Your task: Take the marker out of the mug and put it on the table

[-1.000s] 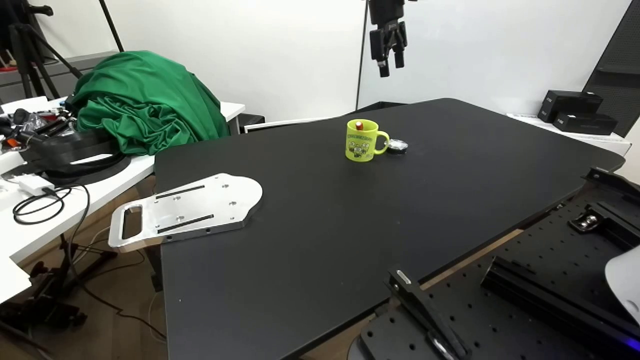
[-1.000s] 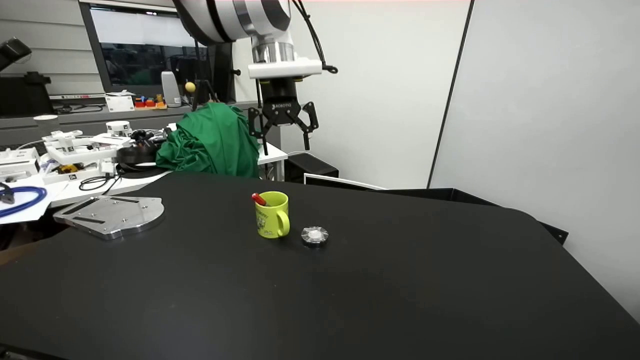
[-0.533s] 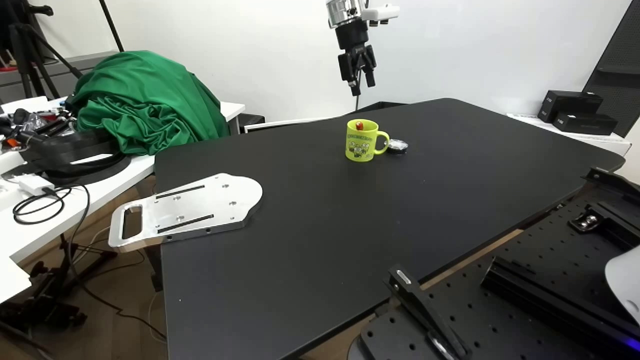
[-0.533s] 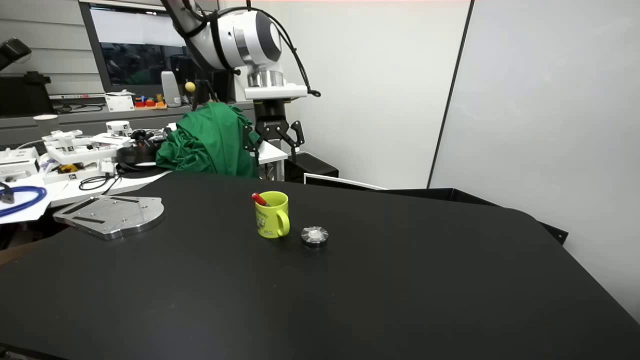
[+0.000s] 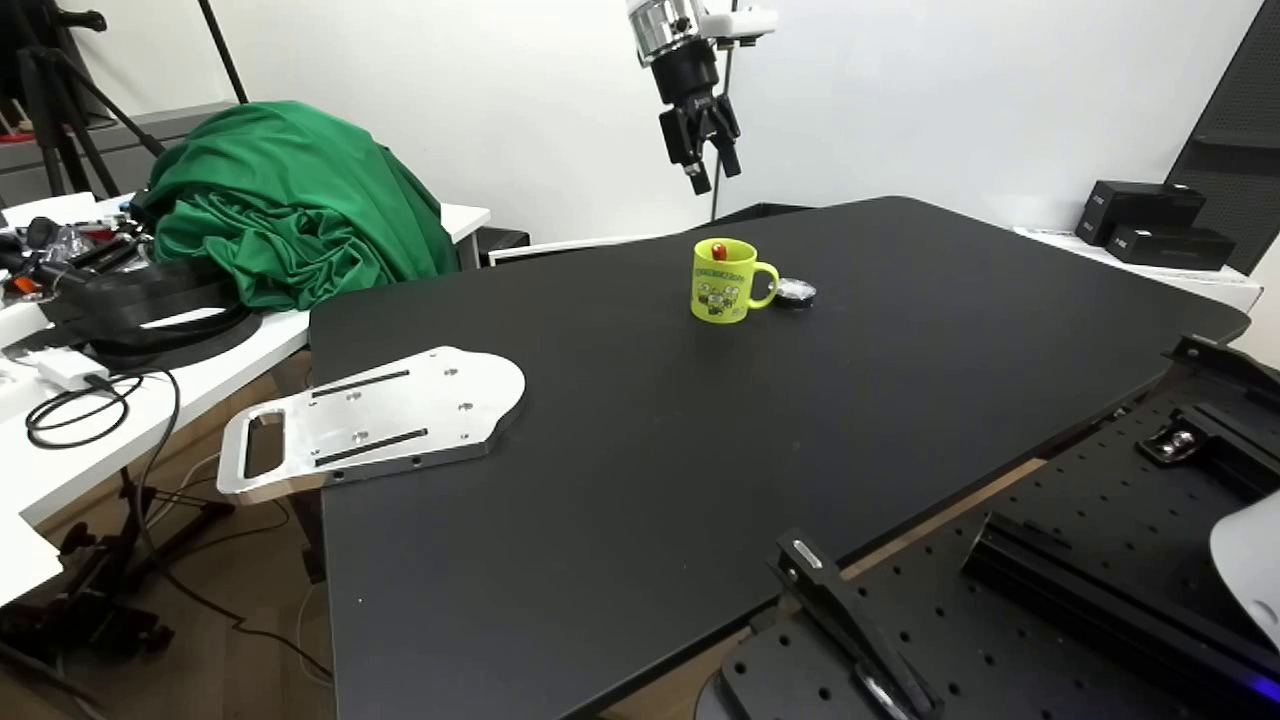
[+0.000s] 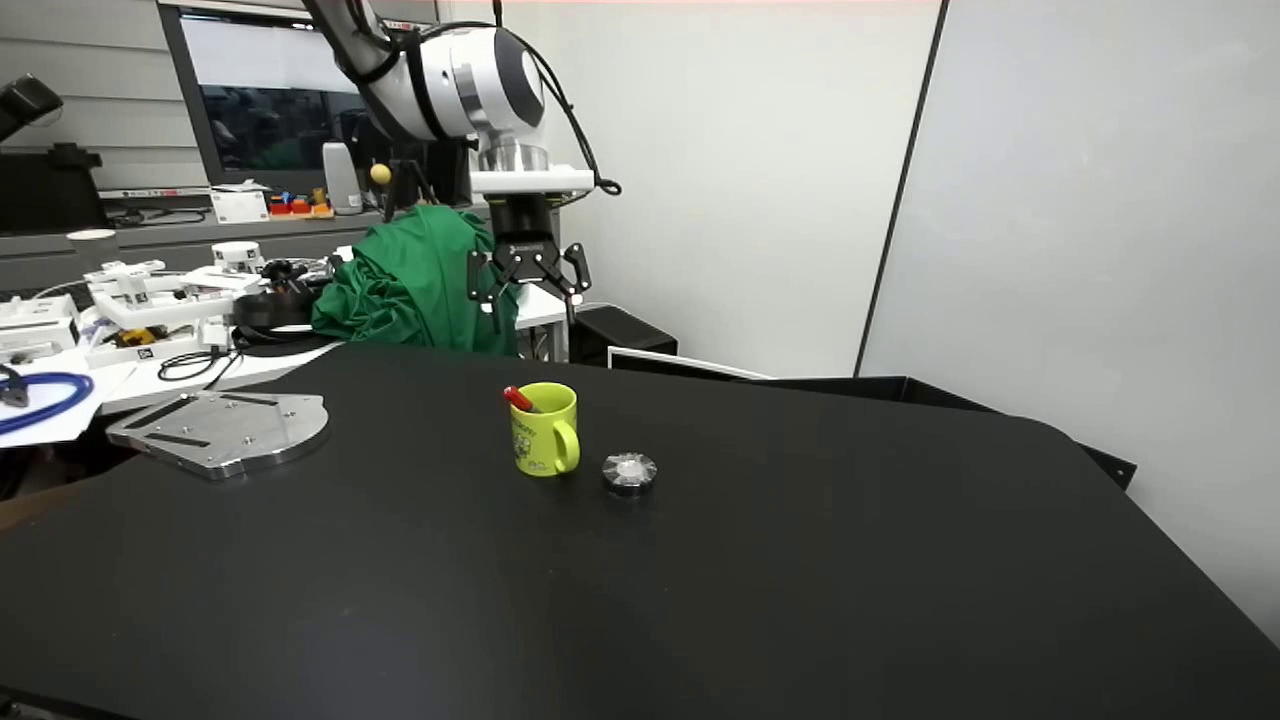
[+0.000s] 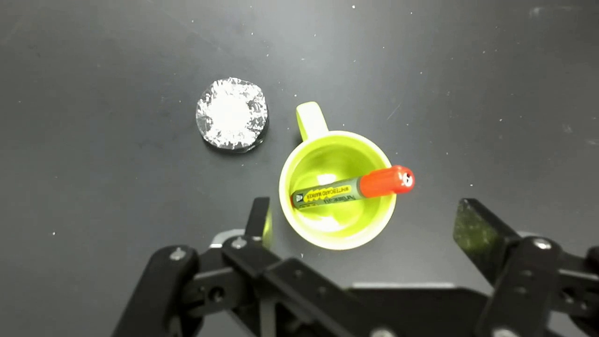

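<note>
Jaws are standing wide apart and gripping nothing, hanging well above the level of the mug (image 6: 535,435). That mug is standing upright on the tabletop (image 5: 600,480), holding the marker (image 7: 352,189), which is leaning at a slant: its grey-green barrel is reaching down to the mug's inner wall, and its red cap is poking out past the opposite rim. Just beside the mug, on its handle side, a silver-topped disc (image 7: 232,115) is lying. Well apart from the mug, on the side away from its handle, a flat metal plate (image 5: 400,412) is overhanging the tabletop's edge.
</note>
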`<action>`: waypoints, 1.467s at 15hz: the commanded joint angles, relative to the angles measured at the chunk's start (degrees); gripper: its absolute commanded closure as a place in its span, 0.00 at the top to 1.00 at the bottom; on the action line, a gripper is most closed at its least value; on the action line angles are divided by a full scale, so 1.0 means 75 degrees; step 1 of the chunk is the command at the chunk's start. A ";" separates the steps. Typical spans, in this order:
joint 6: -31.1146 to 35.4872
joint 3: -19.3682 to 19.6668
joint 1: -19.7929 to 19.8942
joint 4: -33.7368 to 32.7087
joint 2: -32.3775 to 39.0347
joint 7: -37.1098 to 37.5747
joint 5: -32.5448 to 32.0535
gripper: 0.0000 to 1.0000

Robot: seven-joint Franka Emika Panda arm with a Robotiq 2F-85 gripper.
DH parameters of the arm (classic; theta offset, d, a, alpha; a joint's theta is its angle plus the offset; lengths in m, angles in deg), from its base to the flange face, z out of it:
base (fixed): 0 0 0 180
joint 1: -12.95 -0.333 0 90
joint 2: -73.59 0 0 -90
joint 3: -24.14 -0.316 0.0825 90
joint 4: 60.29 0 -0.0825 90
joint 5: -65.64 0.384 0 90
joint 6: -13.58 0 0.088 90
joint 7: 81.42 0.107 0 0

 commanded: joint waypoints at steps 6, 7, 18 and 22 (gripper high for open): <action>-0.0179 -0.0223 0.0055 0.0157 0.0011 0.0223 0.0139 1.00; -0.0176 -0.0255 0.0038 0.0191 0.0023 0.0235 0.0150 1.00; -0.0031 -0.0309 -0.0109 0.0393 0.0494 0.0340 0.0070 1.00; -0.0064 -0.0363 -0.0048 0.0377 0.0570 0.0123 0.0076 1.00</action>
